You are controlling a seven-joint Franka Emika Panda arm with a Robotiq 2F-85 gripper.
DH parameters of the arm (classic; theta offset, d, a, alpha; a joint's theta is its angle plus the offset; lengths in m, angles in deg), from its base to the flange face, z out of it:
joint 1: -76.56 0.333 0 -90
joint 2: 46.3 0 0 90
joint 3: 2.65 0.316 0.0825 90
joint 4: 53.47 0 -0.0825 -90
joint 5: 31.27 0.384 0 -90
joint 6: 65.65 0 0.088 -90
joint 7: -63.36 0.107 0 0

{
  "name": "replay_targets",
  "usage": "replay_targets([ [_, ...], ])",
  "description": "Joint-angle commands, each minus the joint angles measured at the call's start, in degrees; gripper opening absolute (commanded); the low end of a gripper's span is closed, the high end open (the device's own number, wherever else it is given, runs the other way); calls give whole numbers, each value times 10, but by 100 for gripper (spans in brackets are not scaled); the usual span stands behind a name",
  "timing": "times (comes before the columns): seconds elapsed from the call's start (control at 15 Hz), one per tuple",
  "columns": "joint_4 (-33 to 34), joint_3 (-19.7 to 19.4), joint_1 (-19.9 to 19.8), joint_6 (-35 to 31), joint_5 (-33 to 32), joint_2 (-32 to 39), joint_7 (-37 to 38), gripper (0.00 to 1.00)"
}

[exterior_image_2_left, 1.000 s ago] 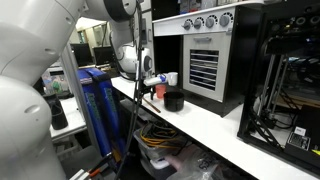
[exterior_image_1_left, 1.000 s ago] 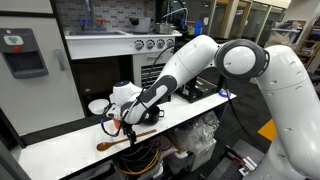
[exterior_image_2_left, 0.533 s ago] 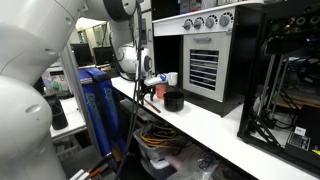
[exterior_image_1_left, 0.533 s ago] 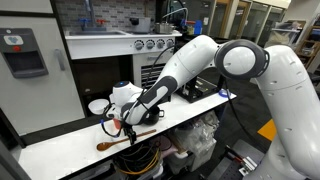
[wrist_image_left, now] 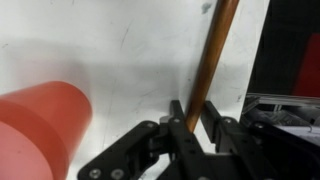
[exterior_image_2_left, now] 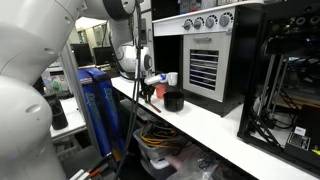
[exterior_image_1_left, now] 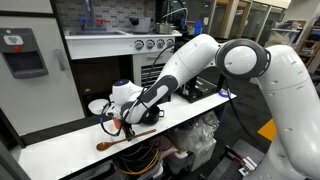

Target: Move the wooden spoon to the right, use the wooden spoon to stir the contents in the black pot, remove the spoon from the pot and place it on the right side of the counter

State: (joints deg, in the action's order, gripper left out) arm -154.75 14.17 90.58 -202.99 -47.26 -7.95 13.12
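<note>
The gripper [wrist_image_left: 193,124] enters the wrist view from 6 o'clock. Its jaws pinch the handle of the wooden spoon [wrist_image_left: 210,60], which runs toward 1 o'clock over the white counter [wrist_image_left: 110,50]. A red cup [wrist_image_left: 40,130] sits at 8 o'clock. In an exterior view, the black pot [exterior_image_2_left: 174,100] stands near the gripper, at its 3 o'clock. Lettering on the appliance [exterior_image_2_left: 205,60] behind is too small to read.

Lab kitchenette: white counter [exterior_image_1_left: 60,147], knobbed oven [exterior_image_1_left: 150,44], wall-mounted dispenser [exterior_image_1_left: 20,50], metal equipment racks [exterior_image_2_left: 290,90], glass-walled rooms [exterior_image_1_left: 250,20] behind.
</note>
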Motion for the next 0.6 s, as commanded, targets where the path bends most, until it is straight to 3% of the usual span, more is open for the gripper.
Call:
replay_targets([
  [0.0,-5,-12,13,1,-13,-6,12,1],
  [0.33,22,-15,37,58,-22,-11,28,3],
  [0.53,62,-14,61,138,-38,-13,37,3],
])
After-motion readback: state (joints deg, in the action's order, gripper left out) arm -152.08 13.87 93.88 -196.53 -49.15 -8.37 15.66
